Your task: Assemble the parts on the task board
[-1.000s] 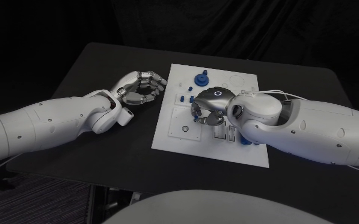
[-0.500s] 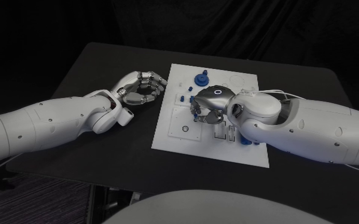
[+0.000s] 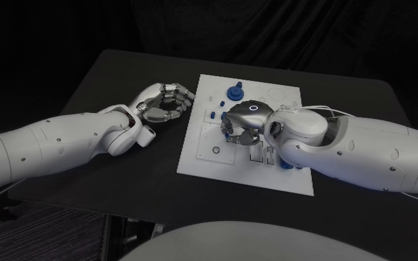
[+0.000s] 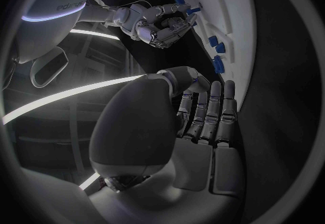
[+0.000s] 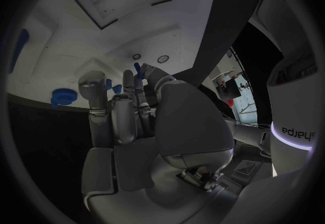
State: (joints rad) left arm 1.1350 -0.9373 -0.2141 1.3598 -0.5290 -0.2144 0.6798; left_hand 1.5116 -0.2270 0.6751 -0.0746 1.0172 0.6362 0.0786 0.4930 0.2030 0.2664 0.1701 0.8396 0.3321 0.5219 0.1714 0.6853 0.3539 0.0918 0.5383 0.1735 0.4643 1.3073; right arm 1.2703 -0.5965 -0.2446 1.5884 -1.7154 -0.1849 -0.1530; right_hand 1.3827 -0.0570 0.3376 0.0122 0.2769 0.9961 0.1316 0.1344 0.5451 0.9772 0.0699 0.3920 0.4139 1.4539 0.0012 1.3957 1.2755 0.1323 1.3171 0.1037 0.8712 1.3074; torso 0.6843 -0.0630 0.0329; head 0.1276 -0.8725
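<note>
Now: right robot hand point(image 3: 241, 125) pinches blue part point(image 5: 137, 68) | left robot hand point(image 3: 163, 101) curled empty beside task board point(image 3: 209, 161)

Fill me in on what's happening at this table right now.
A two-armed robot is assembling small blue parts on the white task board. Its right hand is over the middle of the board and pinches a small blue part at its fingertips, well above the board's surface. The left hand hovers off the board's edge above the black table, fingers curled in and holding nothing. Other blue parts already sit on the board, including a round blue piece near its far end.
</note>
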